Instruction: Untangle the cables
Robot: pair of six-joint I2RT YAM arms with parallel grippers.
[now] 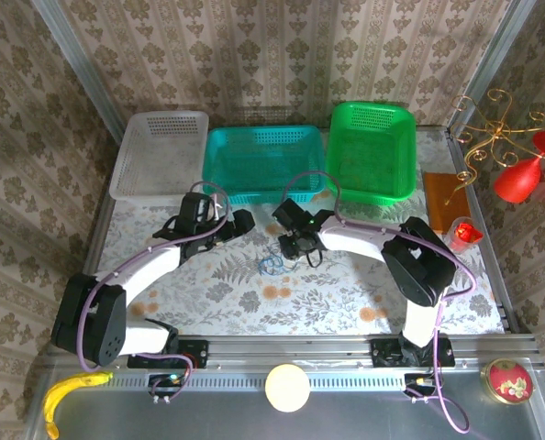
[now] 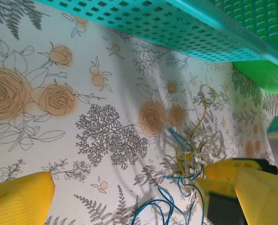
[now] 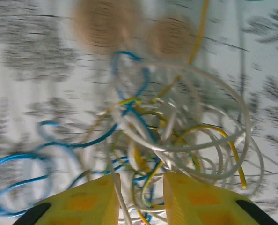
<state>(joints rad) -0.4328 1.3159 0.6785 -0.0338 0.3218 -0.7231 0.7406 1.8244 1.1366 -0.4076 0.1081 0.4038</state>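
The right gripper points down over the middle of the table, its yellow fingers set a narrow gap apart. A few thin strands run up through that gap, which is wider than any of them, so the jaws are slightly open and clamp nothing. Right in front of the fingertips lie the cables, a loose knot of whitish, yellow and blue cords. The whitish ones form wide overlapping rings, the yellow ones thread through them, and the blue ones trail off to one side in open loops. From above, the knot sits on the flowered tablecloth near the centre, with a blue loop lying just beside the right gripper toward the left arm. The left gripper hovers close by, aimed at the same heap. Its fingers are spread as wide as they go and hold nothing. Along the far edge of the table stand three baskets in a row: a white basket on the left, a teal basket in the middle and a green basket on the right. All three are well apart from the cables.
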